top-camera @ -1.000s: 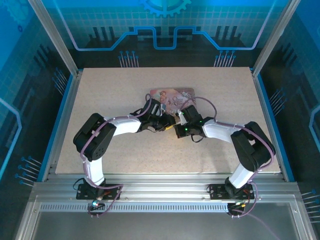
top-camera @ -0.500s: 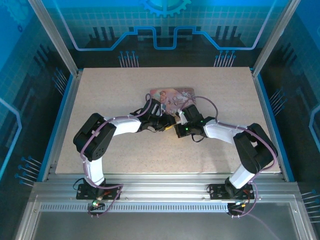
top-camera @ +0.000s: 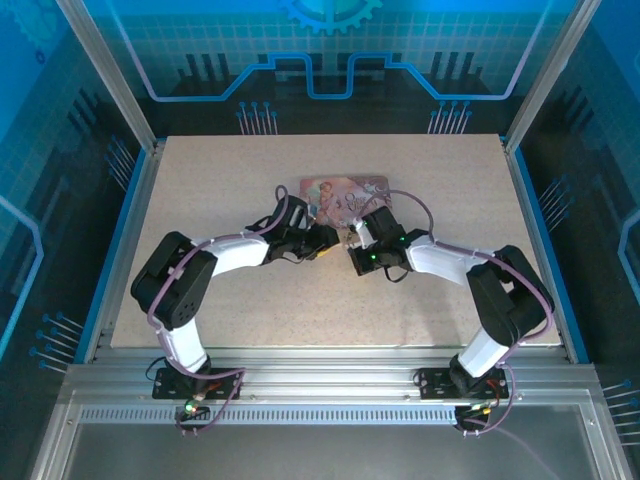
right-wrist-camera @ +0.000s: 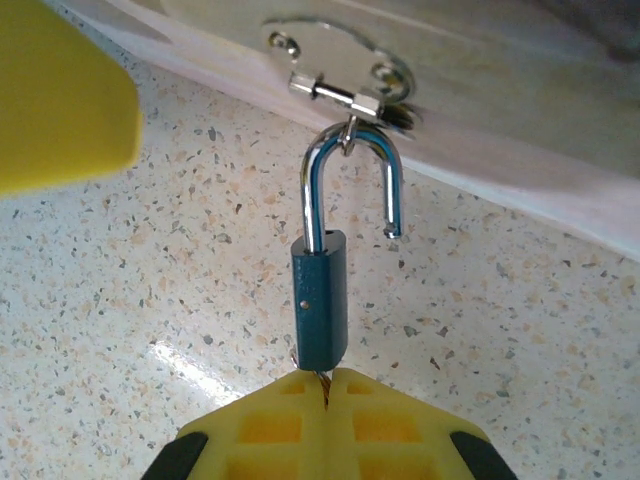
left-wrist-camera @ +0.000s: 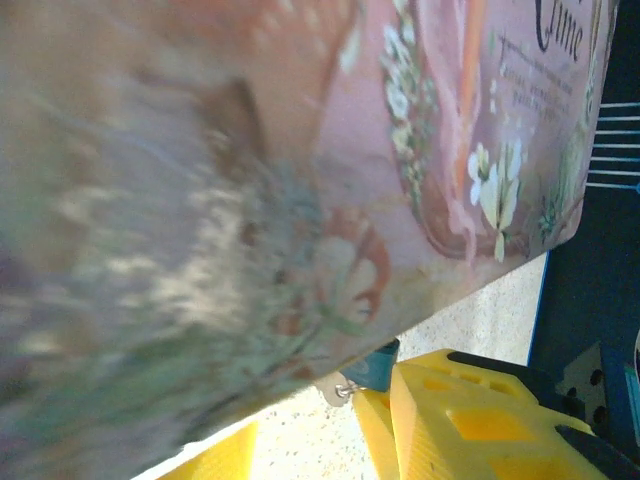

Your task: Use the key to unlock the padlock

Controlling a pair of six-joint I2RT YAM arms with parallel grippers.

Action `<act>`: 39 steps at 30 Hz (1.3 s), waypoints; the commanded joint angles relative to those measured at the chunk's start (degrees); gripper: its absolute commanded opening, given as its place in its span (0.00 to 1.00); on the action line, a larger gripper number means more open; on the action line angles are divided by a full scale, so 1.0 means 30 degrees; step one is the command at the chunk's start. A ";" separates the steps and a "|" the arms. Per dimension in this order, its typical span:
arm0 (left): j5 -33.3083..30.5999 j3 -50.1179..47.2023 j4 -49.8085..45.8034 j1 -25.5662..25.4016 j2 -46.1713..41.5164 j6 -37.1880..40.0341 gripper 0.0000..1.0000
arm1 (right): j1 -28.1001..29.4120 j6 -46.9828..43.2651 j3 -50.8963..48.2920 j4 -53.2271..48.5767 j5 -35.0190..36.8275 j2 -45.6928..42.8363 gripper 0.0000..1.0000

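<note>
Padlock (right-wrist-camera: 320, 300) hangs from the hasp (right-wrist-camera: 340, 60) of the tin (top-camera: 335, 188), long axis pointing straight at your right gripper (right-wrist-camera: 327, 384), which is pinched tight on the key (right-wrist-camera: 323, 375) at its base.

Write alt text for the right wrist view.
A dark padlock, shackle sprung open with one leg free, is hooked on the hasp of the tin. Below it, the right claw is shut on the key in the padlock's base, above a speckled table.
</note>
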 commanded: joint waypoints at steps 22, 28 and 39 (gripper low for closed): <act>-0.1693 -0.1569 -0.0652 0.2210 -0.2700 0.1696 0.52 | 0.0902 -0.4044 0.2906 -0.2735 0.1735 0.1077 0.00; -0.0733 -0.2869 -0.0330 0.1965 -0.3776 0.1587 0.60 | 0.1096 -0.5204 0.3149 -0.3220 0.2369 0.0694 0.00; 0.0200 -0.5089 -0.2098 0.0736 -0.6387 0.3430 0.99 | 0.1112 -0.7641 0.3831 -0.4651 0.3145 0.1037 0.00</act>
